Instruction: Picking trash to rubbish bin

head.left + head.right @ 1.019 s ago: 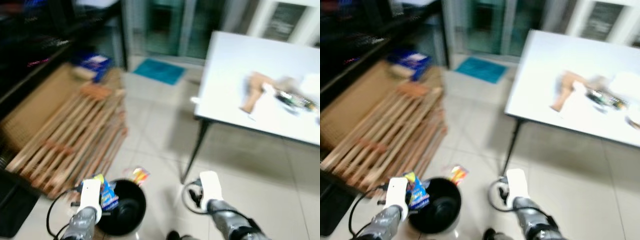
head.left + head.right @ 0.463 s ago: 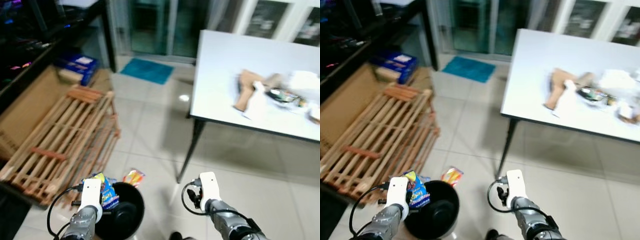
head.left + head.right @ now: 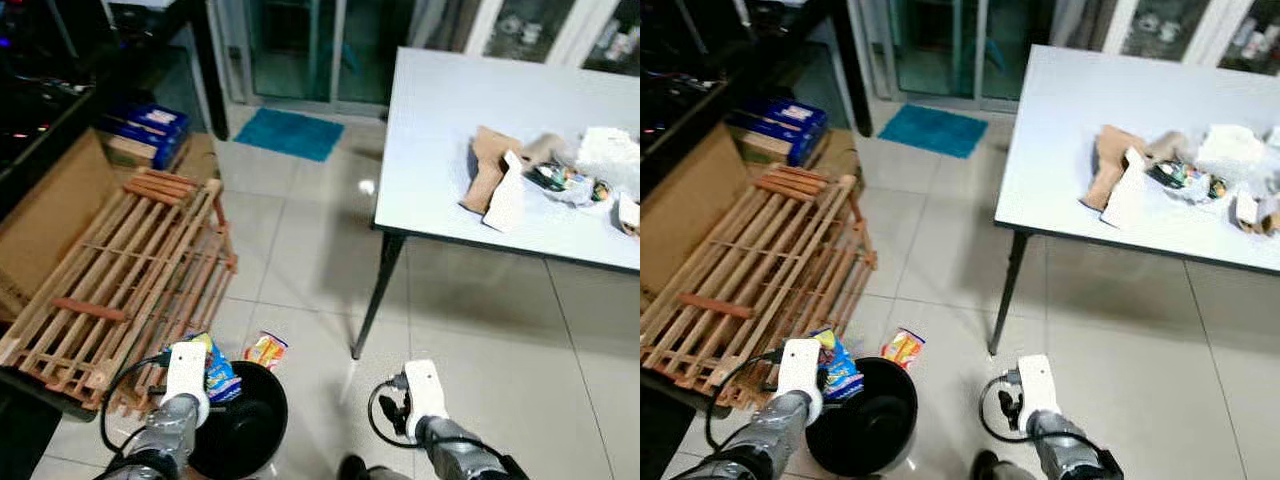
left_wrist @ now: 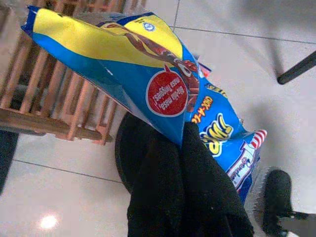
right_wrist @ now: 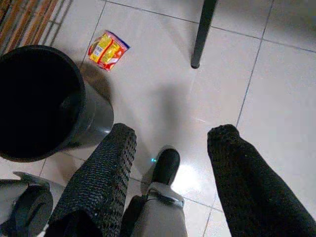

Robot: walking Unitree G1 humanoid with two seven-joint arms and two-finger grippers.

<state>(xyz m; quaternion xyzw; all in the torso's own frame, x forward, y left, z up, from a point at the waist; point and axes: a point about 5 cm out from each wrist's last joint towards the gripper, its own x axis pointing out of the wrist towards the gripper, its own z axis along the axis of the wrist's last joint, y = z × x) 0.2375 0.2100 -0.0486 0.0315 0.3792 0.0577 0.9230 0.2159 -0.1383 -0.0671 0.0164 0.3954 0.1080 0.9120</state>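
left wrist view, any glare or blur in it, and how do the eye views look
Left wrist view: the blue and yellow snack bag is sharp, with a small glare spot on the floor tile. Eye views: reasonably sharp, with a ceiling-light reflection on the tiles beside the white table.

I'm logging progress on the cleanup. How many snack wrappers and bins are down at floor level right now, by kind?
Snack wrappers: 2, a blue-and-yellow foil packet gripped in the left hand, and a yellow-and-red packet on the tiles.
Round black plastic bins: 1.
Total: 3.
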